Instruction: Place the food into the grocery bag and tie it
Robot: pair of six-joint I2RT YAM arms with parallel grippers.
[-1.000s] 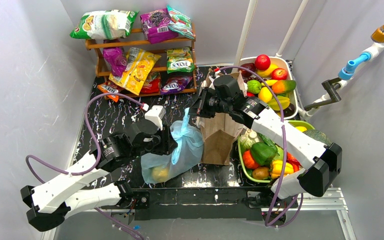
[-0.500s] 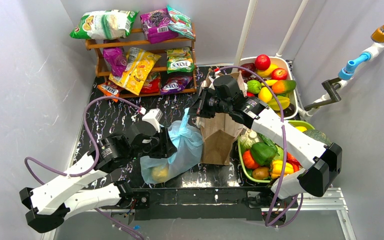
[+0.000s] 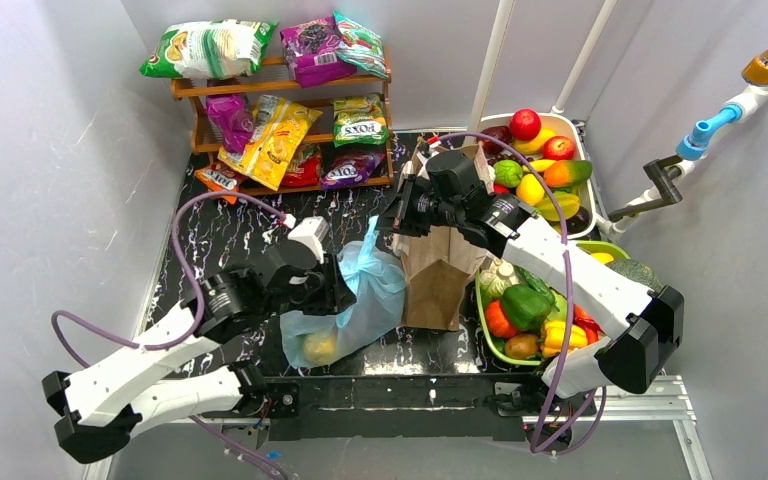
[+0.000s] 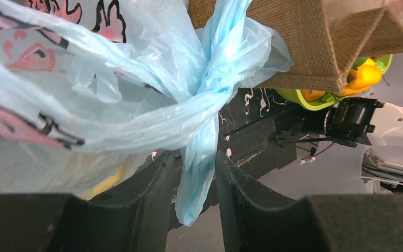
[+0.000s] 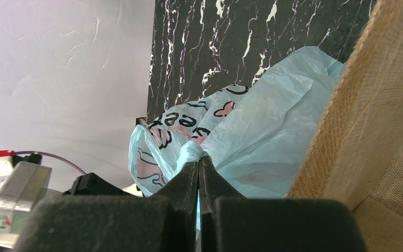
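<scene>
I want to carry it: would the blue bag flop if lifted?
Probably floppy: the bag is thin, crumpled film. Likely bottom-heavy too, with yellow food lying low inside.

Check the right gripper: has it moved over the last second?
No. The right gripper stays at the same spot by the top edge of the brown paper bag, shut on a handle of the grocery bag.
</scene>
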